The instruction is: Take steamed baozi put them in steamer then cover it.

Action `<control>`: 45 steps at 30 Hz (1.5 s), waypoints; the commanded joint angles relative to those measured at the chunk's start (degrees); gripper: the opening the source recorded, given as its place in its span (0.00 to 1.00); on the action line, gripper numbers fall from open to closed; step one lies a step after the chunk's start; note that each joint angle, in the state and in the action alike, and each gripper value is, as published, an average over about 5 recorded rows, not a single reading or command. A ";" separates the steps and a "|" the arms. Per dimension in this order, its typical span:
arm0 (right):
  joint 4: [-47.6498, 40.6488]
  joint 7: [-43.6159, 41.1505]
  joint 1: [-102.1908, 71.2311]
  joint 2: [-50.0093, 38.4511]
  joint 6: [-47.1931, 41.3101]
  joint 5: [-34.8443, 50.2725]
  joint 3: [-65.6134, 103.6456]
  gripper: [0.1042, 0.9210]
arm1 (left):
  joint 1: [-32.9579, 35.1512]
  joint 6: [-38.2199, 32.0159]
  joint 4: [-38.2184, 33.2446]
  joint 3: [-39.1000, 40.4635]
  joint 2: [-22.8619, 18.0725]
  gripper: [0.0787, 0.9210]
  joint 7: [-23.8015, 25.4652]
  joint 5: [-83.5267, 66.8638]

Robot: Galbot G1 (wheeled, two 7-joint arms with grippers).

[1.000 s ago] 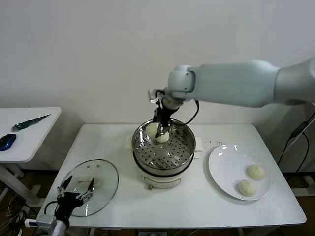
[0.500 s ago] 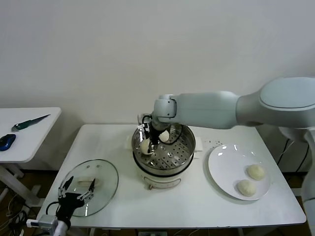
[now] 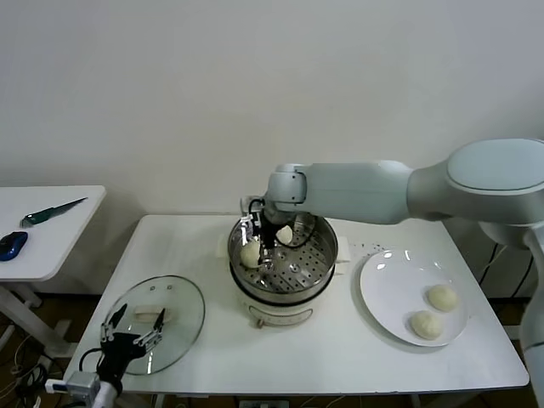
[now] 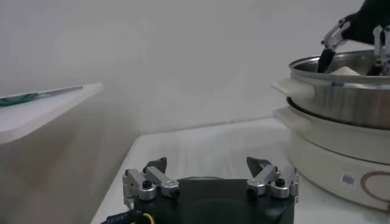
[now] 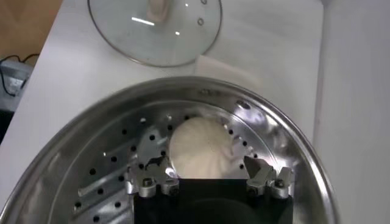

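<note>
While my right arm reaches across the table into the steamer (image 3: 285,259), the right gripper (image 3: 259,240) sits low at the basket's left side with its fingers spread apart on either side of a steamed baozi (image 3: 251,253); on my right wrist camera that bun (image 5: 201,148) lies on the perforated floor between the two fingertips, and I see a gap between it and each pad, so I read the claw as wide and holding nothing. Half a second back the same bun was between fingers already spread wide at almost this same spot, and a full second back the gripper was up above the far rim carrying it; now the arm has dropped and the bun rests on the steel. A second bun (image 3: 284,234) lies toward the back of the basket. Two more buns (image 3: 441,297) sit on the white plate (image 3: 387,285) to the right of the steamer, unchanged across the frames. The cover (image 3: 174,314) lies flat on the table at front left, where it was before. My left gripper (image 3: 132,327) hovers over the near edge of that lid, fingers wide and empty, parked as earlier.
</note>
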 commanded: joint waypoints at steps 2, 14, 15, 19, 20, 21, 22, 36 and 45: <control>4.34 -9.56 12.97 -16.23 6.65 -0.62 -4.35 0.88 | 0.02 0.08 -0.14 0.00 0.02 0.88 0.03 0.02; 18.67 -17.17 31.58 -43.43 11.99 -15.52 -32.58 0.88 | -1.64 0.99 -0.01 -0.17 -0.62 0.88 0.01 0.03; 19.45 -16.48 30.73 -44.68 11.55 -16.93 -32.90 0.88 | -1.72 1.00 -0.07 -0.19 -0.66 0.88 0.02 0.02; 21.84 -13.65 24.67 -48.38 9.25 -20.82 -31.40 0.88 | -1.52 0.89 -0.31 -0.22 -0.85 0.88 0.01 0.08; 22.07 -12.93 22.03 -49.17 8.70 -21.83 -29.91 0.88 | -1.40 0.84 -0.35 -0.22 -0.87 0.88 0.03 0.13; 22.17 -12.16 18.95 -49.97 8.16 -23.05 -27.72 0.88 | -1.29 0.79 -0.40 -0.23 -0.90 0.88 0.06 0.18; 22.10 -11.49 15.87 -50.69 7.70 -24.27 -25.40 0.88 | -1.18 0.75 -0.46 -0.25 -0.93 0.88 0.09 0.23; 15.73 -7.21 -17.92 -53.31 4.59 -34.75 3.54 0.88 | -1.04 0.73 -0.20 -0.53 -1.80 0.88 0.13 0.74; 13.82 -6.23 -21.90 -51.92 4.00 -35.90 7.45 0.88 | -0.83 0.73 -0.19 -0.29 -1.98 0.88 0.11 1.31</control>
